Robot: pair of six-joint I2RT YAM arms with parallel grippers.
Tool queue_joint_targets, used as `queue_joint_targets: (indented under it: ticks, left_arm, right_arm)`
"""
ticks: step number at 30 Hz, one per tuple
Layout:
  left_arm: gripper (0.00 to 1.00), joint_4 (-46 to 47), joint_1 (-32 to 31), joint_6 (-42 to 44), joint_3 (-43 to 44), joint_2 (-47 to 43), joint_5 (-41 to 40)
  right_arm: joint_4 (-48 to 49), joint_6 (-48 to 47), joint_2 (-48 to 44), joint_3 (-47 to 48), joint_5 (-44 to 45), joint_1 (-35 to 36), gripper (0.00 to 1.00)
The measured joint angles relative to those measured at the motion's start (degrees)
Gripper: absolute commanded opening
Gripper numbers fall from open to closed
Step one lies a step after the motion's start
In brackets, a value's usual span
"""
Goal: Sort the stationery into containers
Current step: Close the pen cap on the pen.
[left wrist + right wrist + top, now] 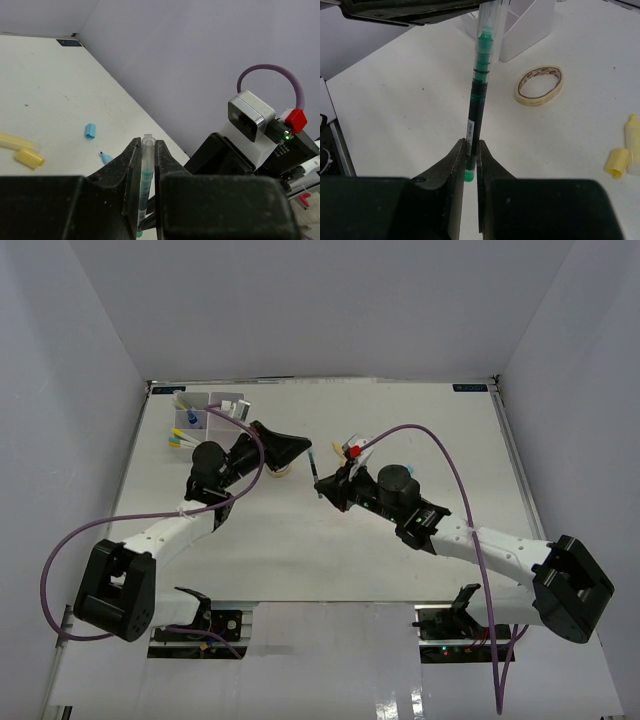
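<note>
Two ends of one green pen (479,75) are being pinched over the worktop's (300,555) middle: the clear end by the left gripper (147,146), the back end by the right gripper (471,150). Seemingly light, stiff and slick, it is best gripped mid-barrel.

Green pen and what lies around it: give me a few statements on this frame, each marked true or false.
1. The left claw and the right claw both grip the pen. True.
2. The tape ring lies in the tray. False: it lies on the table, near the tray.
3. The highlighter has its cap off. True.
4. The pen lies flat on the table. False: the claws hold it off the table.
</note>
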Motion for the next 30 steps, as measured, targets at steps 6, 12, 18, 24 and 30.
queue_joint_targets:
  ticks: [6,12,18,24,30]
  left_arm:
    - [0.00,-6.8,-4.6,7.6,2.3,-1.8,-3.4]
    - [0.00,-13.2,-5.1,12.4,3.4,-5.2,-5.2]
    - [0.00,-17.5,-5.7,14.9,5.2,-6.0,-5.0]
    - [0.00,-18.4,-5.7,14.9,5.2,-4.2,-3.4]
    - [0.00,-19.6,-5.7,15.0,5.2,-4.3,-2.5]
  right_arm:
    - [-2.0,-1.0,-0.5,0.2,0.7,0.0,0.08]
    - [-3.6,-2.2,-2.8,0.2,0.7,0.0,0.08]
    - [-5.2,-2.9,-5.1,-0.3,0.9,0.0,0.08]
    - [-8.3,-3.7,-5.4,-0.4,1.1,0.0,0.08]
    - [-9.1,-3.8,-5.4,-0.4,1.0,0.0,0.08]
